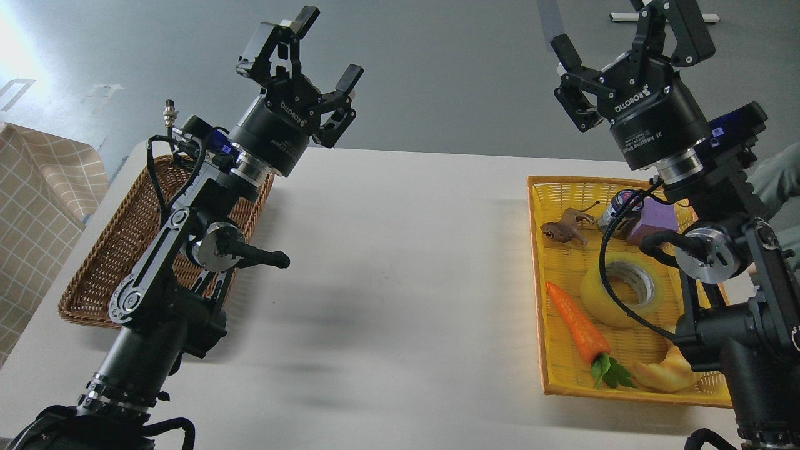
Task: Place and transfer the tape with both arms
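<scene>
Both sets of jaws stand wide apart and hold nothing — the left gripper (315, 59) and right gripper (615, 40) are raised above the table (400, 262), likely poised before any pickup. Each body reads ROBOTIQ. The tape (620, 289) lies flat in the yellow basket (539, 275), beside a carrot (576, 323); the brown basket (106, 256) waits opposite.

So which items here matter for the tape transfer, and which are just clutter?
Belongs to the job:
tape
left gripper, open
right gripper, open
brown wicker basket

Just lying about:
carrot
croissant
toy frog
purple block
yellow basket holding them
</scene>
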